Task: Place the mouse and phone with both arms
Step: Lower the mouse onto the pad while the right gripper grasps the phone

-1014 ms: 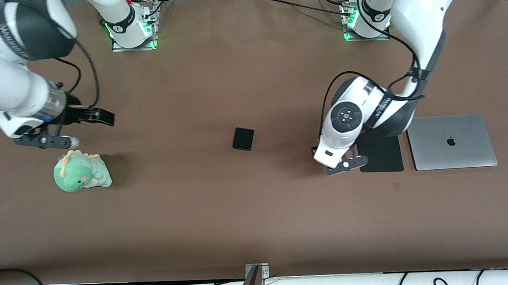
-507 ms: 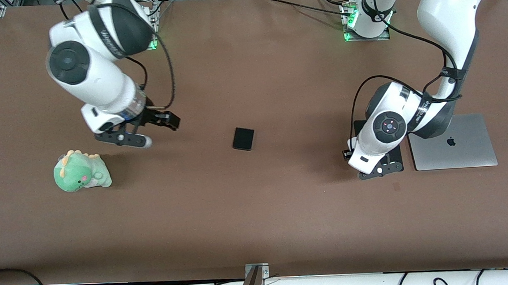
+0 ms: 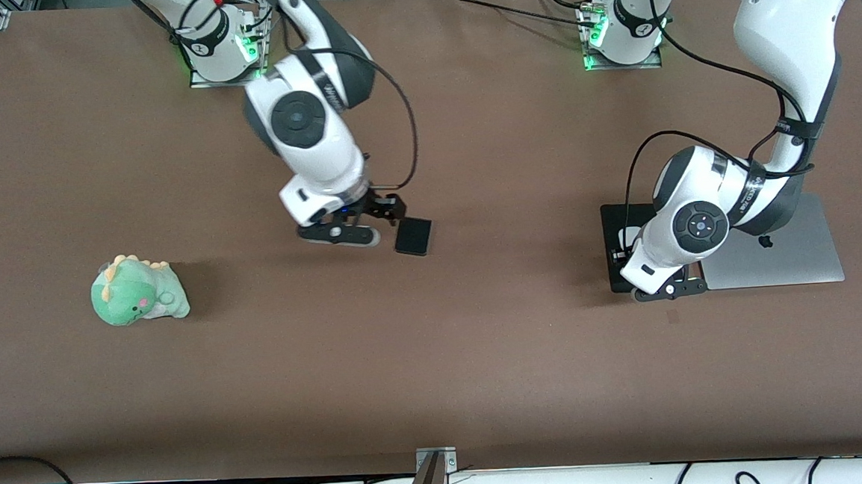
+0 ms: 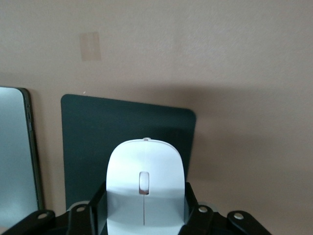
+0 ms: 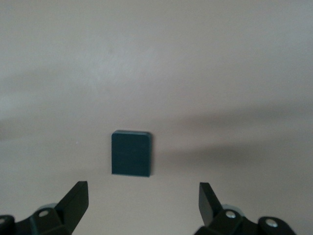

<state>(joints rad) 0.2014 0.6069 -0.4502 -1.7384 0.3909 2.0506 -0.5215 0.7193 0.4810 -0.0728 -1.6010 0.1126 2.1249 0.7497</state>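
The white mouse (image 4: 145,188) sits between the black fingers (image 4: 97,208) of my left gripper (image 4: 145,211), which is shut on it. It hangs just above the flat black mat (image 4: 98,132), and in the front view a white sliver of the mouse (image 3: 628,239) shows beside the wrist. The small black phone (image 3: 413,237) lies flat mid-table. My right gripper (image 3: 389,209) is open, high above the table beside the phone on the side toward the right arm's end. In the right wrist view the phone (image 5: 131,152) lies just ahead of the right gripper (image 5: 143,197), outside its spread fingers.
A grey laptop (image 3: 784,264) lies shut next to the black mat (image 3: 612,220), toward the left arm's end. A green plush dinosaur (image 3: 138,291) sits toward the right arm's end. A small tape mark (image 4: 90,46) is on the brown table.
The right arm has swung from above the plush dinosaur over to the phone, staying open. The left arm has carried the mouse toward the laptop, over the black mat.
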